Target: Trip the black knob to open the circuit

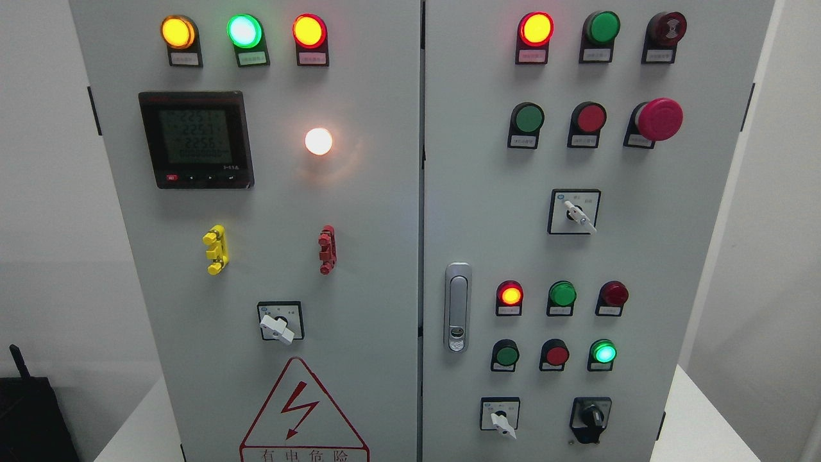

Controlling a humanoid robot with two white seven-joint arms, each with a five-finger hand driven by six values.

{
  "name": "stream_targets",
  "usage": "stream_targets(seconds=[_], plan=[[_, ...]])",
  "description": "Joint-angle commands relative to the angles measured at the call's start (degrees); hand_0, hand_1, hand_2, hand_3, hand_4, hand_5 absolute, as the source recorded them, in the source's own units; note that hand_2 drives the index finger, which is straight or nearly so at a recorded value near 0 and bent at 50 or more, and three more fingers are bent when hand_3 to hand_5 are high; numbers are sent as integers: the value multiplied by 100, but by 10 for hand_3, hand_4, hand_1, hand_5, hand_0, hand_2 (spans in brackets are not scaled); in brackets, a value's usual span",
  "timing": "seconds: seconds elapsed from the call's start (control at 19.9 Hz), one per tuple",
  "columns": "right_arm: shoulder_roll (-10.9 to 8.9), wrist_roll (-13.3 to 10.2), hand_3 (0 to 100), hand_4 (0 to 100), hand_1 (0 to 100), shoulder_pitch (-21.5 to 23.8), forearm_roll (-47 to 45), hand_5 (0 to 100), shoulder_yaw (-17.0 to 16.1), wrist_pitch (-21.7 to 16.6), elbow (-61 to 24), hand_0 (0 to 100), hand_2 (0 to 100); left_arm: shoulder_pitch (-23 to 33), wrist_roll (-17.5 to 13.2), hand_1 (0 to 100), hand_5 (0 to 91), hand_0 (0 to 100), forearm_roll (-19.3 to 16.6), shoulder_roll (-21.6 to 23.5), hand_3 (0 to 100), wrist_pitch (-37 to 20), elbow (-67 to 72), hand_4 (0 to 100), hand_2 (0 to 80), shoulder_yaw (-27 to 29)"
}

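Right now black knob [591, 416] unobstructed, white selector [502, 420] just beside.

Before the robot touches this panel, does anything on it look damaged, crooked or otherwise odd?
Nothing looks damaged. The cabinet doors sit shut and the door handle lies flush. The three white selector knobs point down to the right, which may only be their switch positions. The black knob at the lower right stands upright. No robot hand is in view.
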Motion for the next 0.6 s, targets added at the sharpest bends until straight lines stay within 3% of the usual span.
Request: stream_targets(seconds=[0.0,0.55], plan=[[-15,45,82,0,0,-10,-19,0,6,-80,-158,72,0,-11,1,389,0,120,14,-5,0,7,7,0,0,5],[-6,45,69,0,0,25,-19,0,23,-106,-158,52,0,-2,1,389,0,120,14,-5,0,7,7,0,0,5]])
